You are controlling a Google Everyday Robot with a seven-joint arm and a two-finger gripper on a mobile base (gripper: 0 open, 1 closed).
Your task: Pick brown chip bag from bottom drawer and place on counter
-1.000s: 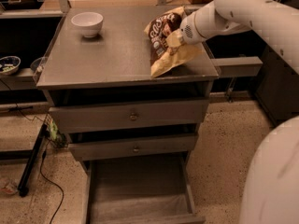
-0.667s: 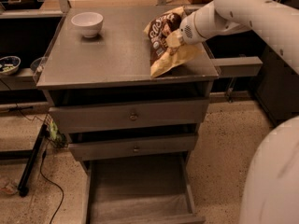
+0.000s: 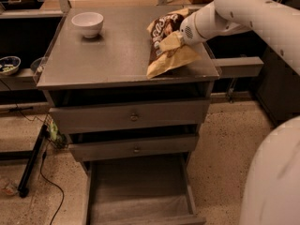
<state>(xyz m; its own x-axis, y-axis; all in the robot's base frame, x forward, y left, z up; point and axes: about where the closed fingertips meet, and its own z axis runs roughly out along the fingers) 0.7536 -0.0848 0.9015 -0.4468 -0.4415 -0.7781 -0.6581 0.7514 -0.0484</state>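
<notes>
- Surfaces: one counter [image 3: 108,55], plain grey, across the upper middle of the frame; one narrow side shelf [image 3: 236,67] jutting out at its right.
- One brown chip bag [image 3: 165,28], on the counter near the right front corner, tilted, tan lower end touching the top close to the front edge, dark printed part raised toward the upper right.
- One gripper [image 3: 178,37], upper right of the frame, against the bag's right side, at the end of one white arm [image 3: 243,11] coming in from the right edge; largely hidden by the bag, so cannot tell whether clamped on it or loose.
- Three drawers under the counter: upper drawer [image 3: 93,118] and middle drawer [image 3: 103,150], each with one round knob at its centre.
- One bottom drawer [image 3: 140,191], lower middle, pulled far out, low sides, well apart from the bag.
- Two bowls: one white bowl [image 3: 87,23] on the counter at upper left, well apart from the bag; one small bowl [image 3: 8,64] at the far left edge, off the counter.
- One black cable [image 3: 47,182] on the speckled floor, lower left.
</notes>
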